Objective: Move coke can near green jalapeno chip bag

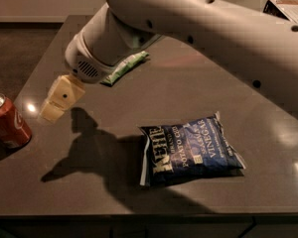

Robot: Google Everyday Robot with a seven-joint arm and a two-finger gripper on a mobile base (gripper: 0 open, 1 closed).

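Note:
The coke can [6,122] is a small red can with a silver top, standing upright at the left edge of the dark table [198,83]. The green jalapeno chip bag [126,66] lies flat farther back; the arm hides most of it, so only its lower right end shows. My gripper [58,99] hangs over the table a short way right of the can and apart from it, with its cream-coloured fingers pointing down and left. It holds nothing that I can see.
A large dark-blue Kettle chip bag [188,149] lies flat at the front middle of the table. My arm spans the upper right of the view. A boxy object [288,8] sits at the far right back corner. The table's left edge runs beside the can.

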